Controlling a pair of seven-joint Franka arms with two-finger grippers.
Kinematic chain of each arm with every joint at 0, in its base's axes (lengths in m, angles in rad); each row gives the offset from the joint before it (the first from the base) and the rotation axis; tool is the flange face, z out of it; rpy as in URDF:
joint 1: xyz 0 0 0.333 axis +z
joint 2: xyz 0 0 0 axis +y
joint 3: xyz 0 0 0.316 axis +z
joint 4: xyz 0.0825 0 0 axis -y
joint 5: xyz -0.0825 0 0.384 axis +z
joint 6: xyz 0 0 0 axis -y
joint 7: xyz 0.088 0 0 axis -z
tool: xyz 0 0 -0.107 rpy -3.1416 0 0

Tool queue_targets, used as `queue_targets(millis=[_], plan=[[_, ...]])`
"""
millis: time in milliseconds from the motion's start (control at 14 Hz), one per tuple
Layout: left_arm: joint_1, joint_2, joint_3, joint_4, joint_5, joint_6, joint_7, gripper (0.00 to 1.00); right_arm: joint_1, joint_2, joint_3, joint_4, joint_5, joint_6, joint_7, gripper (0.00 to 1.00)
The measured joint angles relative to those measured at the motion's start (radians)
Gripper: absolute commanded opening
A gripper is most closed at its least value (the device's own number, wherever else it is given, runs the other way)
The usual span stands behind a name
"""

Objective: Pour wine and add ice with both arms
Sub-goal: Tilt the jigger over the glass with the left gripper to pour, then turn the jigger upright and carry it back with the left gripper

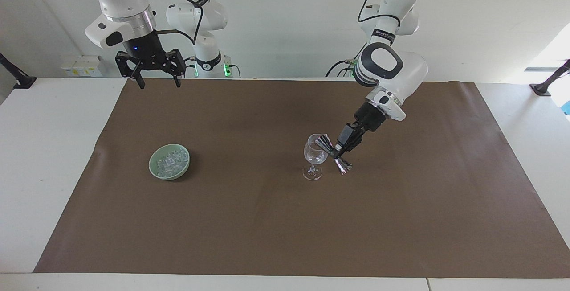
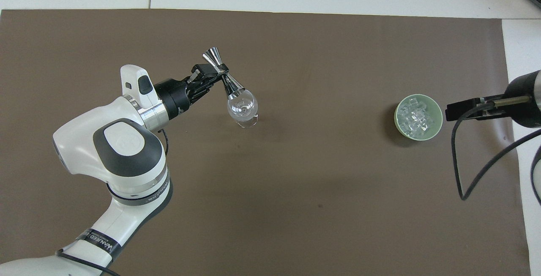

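A clear stemmed wine glass [image 1: 314, 154] [image 2: 241, 107] stands upright on the brown mat. My left gripper [image 1: 337, 149] [image 2: 216, 72] is shut on the waist of a silver double-cone jigger [image 1: 333, 153] [image 2: 222, 75]. It holds the jigger tilted, with one cone at the glass's rim. The ice [image 1: 170, 160] [image 2: 416, 115] is heaped in a pale green bowl [image 1: 153, 170] [image 2: 397, 117] toward the right arm's end of the table. My right gripper [image 1: 159, 85] [image 2: 454, 112] is open and empty. It waits high over the mat's right end.
The brown mat [image 1: 267, 228] covers most of the white table [image 1: 44, 157]. A black cable [image 2: 458, 170] hangs from the right arm beside the bowl. Black clamps [image 1: 18, 79] stand at the table's ends.
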Motion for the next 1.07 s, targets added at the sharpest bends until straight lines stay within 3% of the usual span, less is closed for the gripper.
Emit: queue_targets(millis=[429,1073], plan=[[0.0,0.0,0.0,0.003,0.0,0.005,-0.027,0.0,0.0,0.0,0.0,0.0,0.0,0.0,0.0,1.0],[0.031,-0.006,0.012,0.017,-0.001,-0.01,-0.453,0.0,0.0,0.0,0.0,0.0,0.0,0.0,0.0,1.0]])
